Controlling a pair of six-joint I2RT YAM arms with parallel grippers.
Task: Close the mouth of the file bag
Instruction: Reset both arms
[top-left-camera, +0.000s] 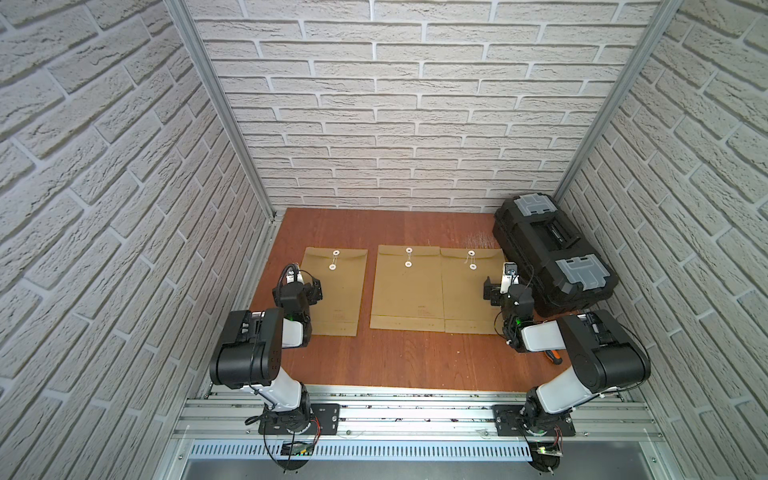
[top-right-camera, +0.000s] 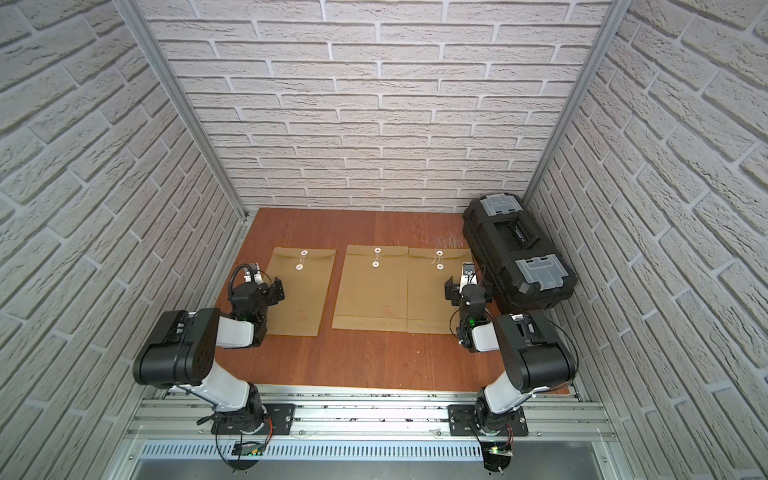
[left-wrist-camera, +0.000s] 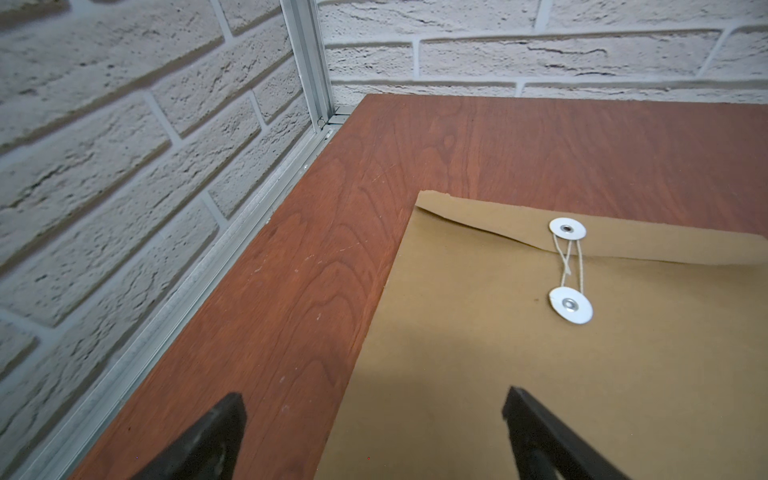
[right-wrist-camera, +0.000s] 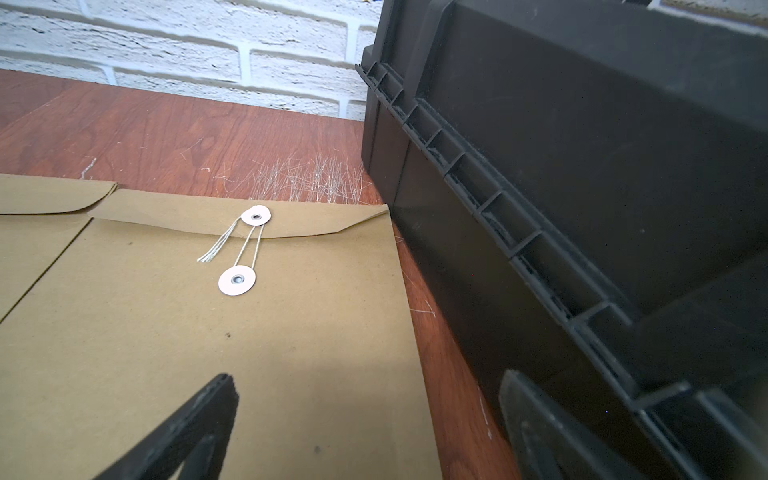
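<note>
Brown file bag (right-wrist-camera: 291, 332) flat below right claw (right-wrist-camera: 370, 386), jaws spread wide

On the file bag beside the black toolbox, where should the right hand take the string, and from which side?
Take the loose frayed tail trailing from the upper button toward the neighbouring bag. It lies flat, so probably come from straight above, pinching across the strand. The toolbox crowds the opposite side, and the runs to the lower button look taut.
</note>
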